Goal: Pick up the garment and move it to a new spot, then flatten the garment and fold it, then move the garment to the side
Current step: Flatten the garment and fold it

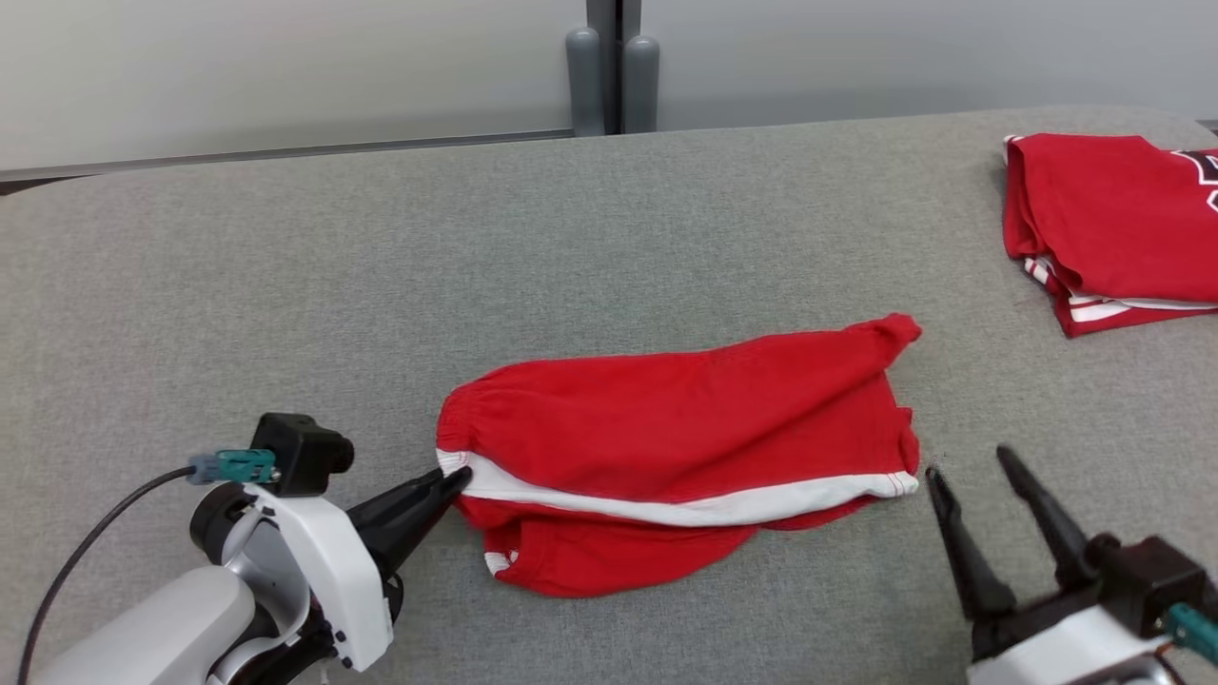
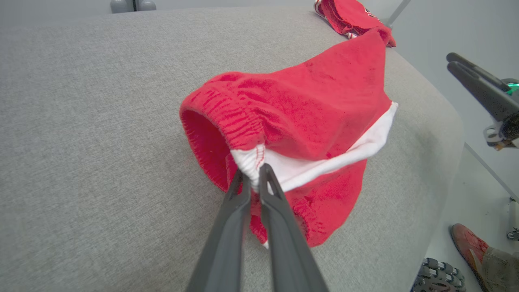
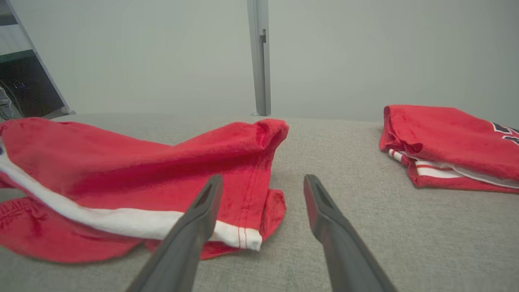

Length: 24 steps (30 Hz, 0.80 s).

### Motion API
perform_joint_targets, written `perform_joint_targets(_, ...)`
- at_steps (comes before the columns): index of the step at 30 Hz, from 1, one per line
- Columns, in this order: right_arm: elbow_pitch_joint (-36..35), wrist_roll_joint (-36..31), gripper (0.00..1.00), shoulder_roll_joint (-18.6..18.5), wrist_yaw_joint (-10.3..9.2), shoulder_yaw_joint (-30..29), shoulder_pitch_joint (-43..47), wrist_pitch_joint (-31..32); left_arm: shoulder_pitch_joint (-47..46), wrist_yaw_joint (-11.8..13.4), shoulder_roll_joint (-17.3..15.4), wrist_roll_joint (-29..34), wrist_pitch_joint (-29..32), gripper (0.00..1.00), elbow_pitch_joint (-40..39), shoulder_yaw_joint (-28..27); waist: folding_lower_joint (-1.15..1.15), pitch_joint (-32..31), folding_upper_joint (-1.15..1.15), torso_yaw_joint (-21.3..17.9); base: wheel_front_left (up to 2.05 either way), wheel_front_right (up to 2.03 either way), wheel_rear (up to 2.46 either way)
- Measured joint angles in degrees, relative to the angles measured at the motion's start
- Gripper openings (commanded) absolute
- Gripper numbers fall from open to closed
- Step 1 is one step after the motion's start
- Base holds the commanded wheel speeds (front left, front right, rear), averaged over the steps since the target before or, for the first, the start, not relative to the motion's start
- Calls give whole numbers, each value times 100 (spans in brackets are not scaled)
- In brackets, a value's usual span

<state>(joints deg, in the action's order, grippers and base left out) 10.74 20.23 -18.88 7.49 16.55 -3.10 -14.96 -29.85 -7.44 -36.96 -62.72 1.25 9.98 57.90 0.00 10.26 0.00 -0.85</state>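
The garment (image 1: 685, 428), red shorts with a white side stripe, lies crumpled across the middle of the grey table (image 1: 381, 266). My left gripper (image 1: 457, 480) is shut on the white patch of its elastic waistband at the garment's left end; the left wrist view shows the garment (image 2: 308, 105) with both fingers (image 2: 269, 184) pinching that white cloth. My right gripper (image 1: 966, 461) stands open just right of the garment's leg hem, apart from it. In the right wrist view the garment (image 3: 134, 166) lies left of the open fingers (image 3: 209, 194), whose left one overlaps the hem.
A second red garment (image 1: 1113, 228), folded, lies at the table's far right (image 3: 450, 142). A grey post (image 1: 614, 76) stands behind the table's far edge. In the left wrist view a person's foot (image 2: 468, 245) rests on the floor beyond the table's right edge.
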Motion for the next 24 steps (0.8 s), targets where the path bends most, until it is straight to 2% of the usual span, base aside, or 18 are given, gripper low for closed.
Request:
perform_joint_targets(6,31,588,100,-46,1,360,230,0,1,0,-242,-113,-122,0,-30,42,0,-21,0,87,0,0,0)
perform_joint_targets(11,419,891,100,-49,1,762,-99,0,3,0,-318,-189,-176,0,-69,99,0,-18,0,99,0,0,0)
perform_joint_targets(16,959,1049,100,-115,1,1160,-602,-1,-15,0,-311,-181,-181,0,-63,170,0,5,0,188,0,0,0)
perform_joint_targets(24,1611,1361,100,-111,1,1448,-1049,0,-154,0,-223,-148,-245,0,-65,261,0,126,0,365,0,0,0)
